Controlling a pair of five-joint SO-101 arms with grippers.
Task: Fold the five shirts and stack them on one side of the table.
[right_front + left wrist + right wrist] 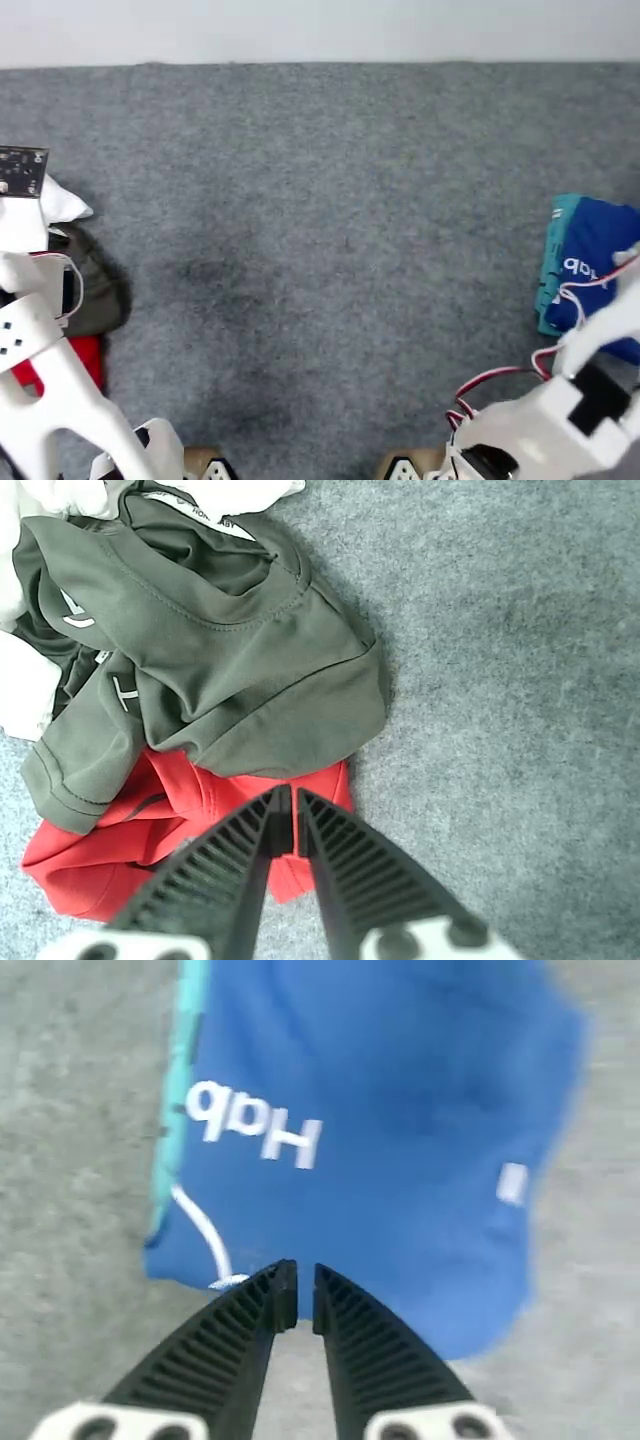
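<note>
Two heaps lie at opposite ends of the table (320, 200). On one, the left gripper (287, 805), jaws nearly closed and empty, hangs over the red shirt (100, 870), which lies under an olive shirt (220, 650) (white shirt (25, 695) alongside). On the other, the right gripper (297, 1285), equally narrow, hangs at the edge of the blue shirt (380, 1140), which lies on a teal shirt (185, 1050).

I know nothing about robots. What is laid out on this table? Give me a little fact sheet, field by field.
Surface: grey table
Loose pile: olive shirt crumpled over red shirt, white shirt at its edge
Stack: blue shirt lying on teal shirt, at the opposite side of the table
Pincers: left pincer shut, above the red shirt's edge; right pincer shut, above the blue shirt's edge
Shirts seen: five, two stacked, three loose
</note>
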